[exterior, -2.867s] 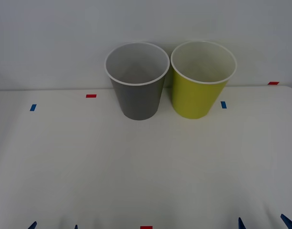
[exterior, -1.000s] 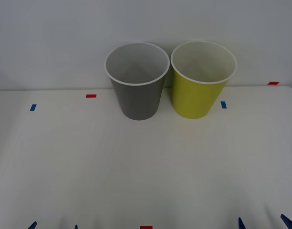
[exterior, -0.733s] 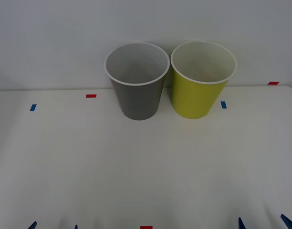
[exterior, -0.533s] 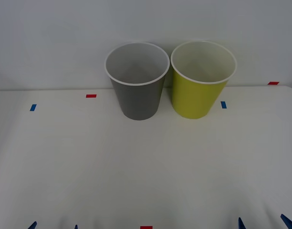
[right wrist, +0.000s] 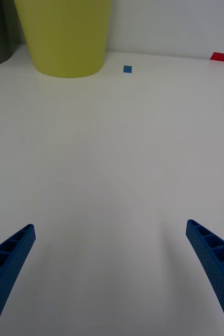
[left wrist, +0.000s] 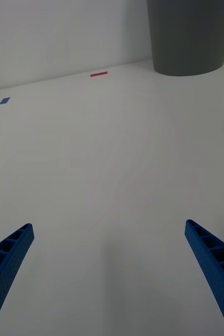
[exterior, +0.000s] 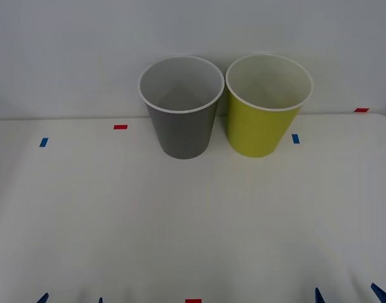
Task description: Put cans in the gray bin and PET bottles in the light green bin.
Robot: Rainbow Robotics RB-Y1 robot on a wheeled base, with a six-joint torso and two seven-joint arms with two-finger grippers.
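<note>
Two tall, round, tapered plastic bins stand upright side by side at the far edge of the white desk (exterior: pixel 193 214), against the wall. The gray bin (exterior: pixel 182 120) with white rim is on the robot's left; the yellow-green bin (exterior: pixel 264 123), also white-rimmed, is on the robot's right. Their rims are nearly touching.

The left claw (left wrist: pixel 109 262) sits at the near edge of the desk, its blue ribbed fingers spread wide with nothing between them. The right claw (right wrist: pixel 112 262) is likewise at the near edge, spread and empty.

Key relation: both bins lie well apart from the claws, straight ahead. The gray bin is ahead of the left claw and nearer to it; the yellow-green bin is ahead of the right claw. No can or bottle lies on the desk surface, so no object axis can be given.

No brand, label or readable writing is present. Small red tape marks (exterior: pixel 120 127) and blue tape marks (exterior: pixel 296 138) on the desk carry no text.

Judgement: sorting cannot proceed until an item is placed within reach.
</note>
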